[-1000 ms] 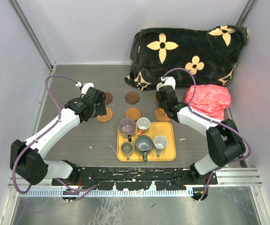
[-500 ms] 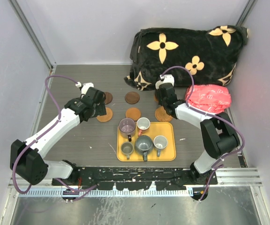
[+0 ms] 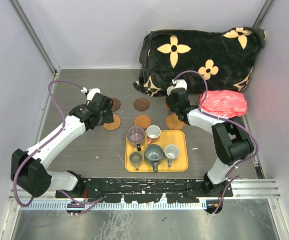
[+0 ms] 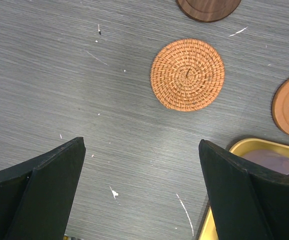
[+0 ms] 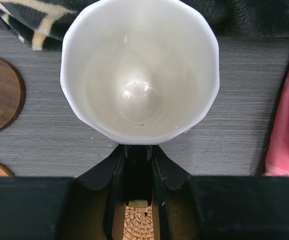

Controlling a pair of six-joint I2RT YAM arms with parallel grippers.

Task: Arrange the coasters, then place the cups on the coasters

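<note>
From above, the right gripper [image 3: 175,102] has edged back beyond the wicker coaster [image 3: 174,122], the left gripper [image 3: 103,114] unmoved; left wrist, jaws wide over the table [image 4: 84,100]; right wrist, jaws clamp the cup [image 5: 139,70] by its handle near the blanket [image 5: 34,20], probably bound for a farther coaster.

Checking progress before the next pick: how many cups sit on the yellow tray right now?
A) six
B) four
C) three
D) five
D: the yellow tray holds the purple cup, the white cup with a pink handle, the olive cup, the larger grey cup and the smaller grey cup; the cream-lined cup is held off the tray in the right jaws.
</note>
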